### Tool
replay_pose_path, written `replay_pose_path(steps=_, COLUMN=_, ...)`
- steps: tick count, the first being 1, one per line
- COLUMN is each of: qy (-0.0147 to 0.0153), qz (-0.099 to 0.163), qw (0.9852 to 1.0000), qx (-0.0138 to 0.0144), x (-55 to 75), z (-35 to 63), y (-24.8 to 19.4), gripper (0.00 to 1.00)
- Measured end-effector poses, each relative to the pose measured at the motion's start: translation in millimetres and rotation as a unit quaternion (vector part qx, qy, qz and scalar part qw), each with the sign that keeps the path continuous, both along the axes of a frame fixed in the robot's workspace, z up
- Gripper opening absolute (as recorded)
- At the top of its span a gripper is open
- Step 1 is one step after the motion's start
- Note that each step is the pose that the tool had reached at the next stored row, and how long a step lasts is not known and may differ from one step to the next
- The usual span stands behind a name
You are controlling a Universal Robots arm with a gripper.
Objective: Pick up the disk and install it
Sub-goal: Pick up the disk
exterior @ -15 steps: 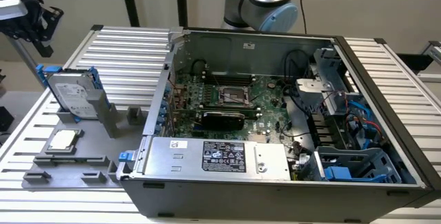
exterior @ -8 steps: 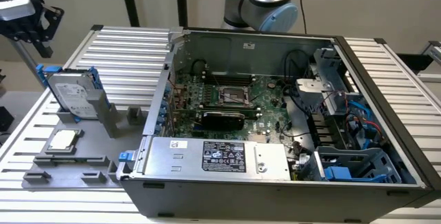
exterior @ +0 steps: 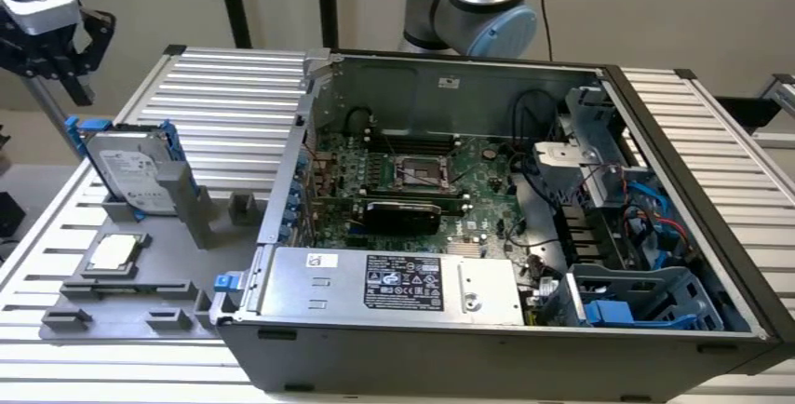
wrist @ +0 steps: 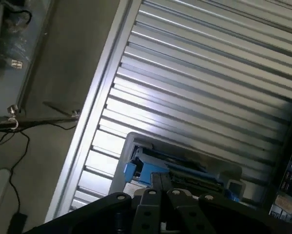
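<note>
The disk (exterior: 128, 169) stands on edge in a slot of the grey fixture plate (exterior: 168, 278) at the exterior view's left, its white label facing outward and its blue carrier (exterior: 171, 143) framing it. My gripper (exterior: 77, 92) hangs above and slightly to the left of the disk, well apart from it and holding nothing. In the wrist view the fingertips (wrist: 160, 179) sit close together, shut, right over the disk's upper edge (wrist: 187, 174) and its blue carrier (wrist: 133, 169).
A small square silver processor chip (exterior: 112, 253) lies on the fixture plate in front of the disk. The open computer case (exterior: 733, 274) takes up the middle and right, with the motherboard (exterior: 423, 181), power supply (exterior: 385, 283) and a blue drive bay (exterior: 634, 303). Everything rests on a ribbed aluminium table (exterior: 223, 97).
</note>
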State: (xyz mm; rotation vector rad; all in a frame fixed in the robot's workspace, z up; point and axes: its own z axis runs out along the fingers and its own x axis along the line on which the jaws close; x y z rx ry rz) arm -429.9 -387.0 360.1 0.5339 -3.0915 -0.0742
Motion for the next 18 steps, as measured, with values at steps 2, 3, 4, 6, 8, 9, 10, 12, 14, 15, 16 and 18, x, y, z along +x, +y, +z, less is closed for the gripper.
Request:
replay_pose_path(steps=2, qy=0.0000, qz=0.018, qw=0.9998, qx=0.0000, x=0.0, z=-0.3, y=0.0, gripper=0.00)
replay_pose_path(steps=3, qy=-0.0001, qz=0.027, qw=0.9996, qx=0.0000, x=0.0, z=-0.4, y=0.0, gripper=0.00)
replay_pose_path(steps=4, qy=-0.0002, qz=0.037, qw=0.9993, qx=0.0000, x=0.0, z=-0.6, y=0.0, gripper=0.00)
replay_pose_path(steps=6, qy=-0.0003, qz=0.054, qw=0.9985, qx=0.0000, x=0.0, z=-0.8, y=0.0, gripper=0.00)
replay_pose_path(steps=8, qy=-0.0003, qz=0.073, qw=0.9973, qx=0.0000, x=0.0, z=-0.9, y=0.0, gripper=0.00)
replay_pose_path(steps=9, qy=-0.0004, qz=0.082, qw=0.9967, qx=0.0000, x=0.0, z=-1.1, y=0.0, gripper=0.00)
replay_pose_path(steps=10, qy=-0.0004, qz=0.091, qw=0.9958, qx=0.0000, x=0.0, z=-1.2, y=0.0, gripper=0.00)
replay_pose_path(steps=12, qy=-0.0005, qz=0.109, qw=0.9940, qx=0.0000, x=0.0, z=-1.4, y=0.0, gripper=0.00)
replay_pose_path(steps=14, qy=-0.0006, qz=0.127, qw=0.9919, qx=0.0000, x=0.0, z=-1.6, y=0.0, gripper=0.00)
replay_pose_path(steps=15, qy=-0.0007, qz=0.136, qw=0.9907, qx=0.0000, x=0.0, z=-1.7, y=0.0, gripper=0.00)
replay_pose_path(steps=16, qy=-0.0008, qz=0.146, qw=0.9894, qx=0.0000, x=0.0, z=-1.8, y=0.0, gripper=0.00)
replay_pose_path(steps=18, qy=-0.0009, qz=0.163, qw=0.9866, qx=0.0000, x=0.0, z=-2.0, y=0.0, gripper=0.00)
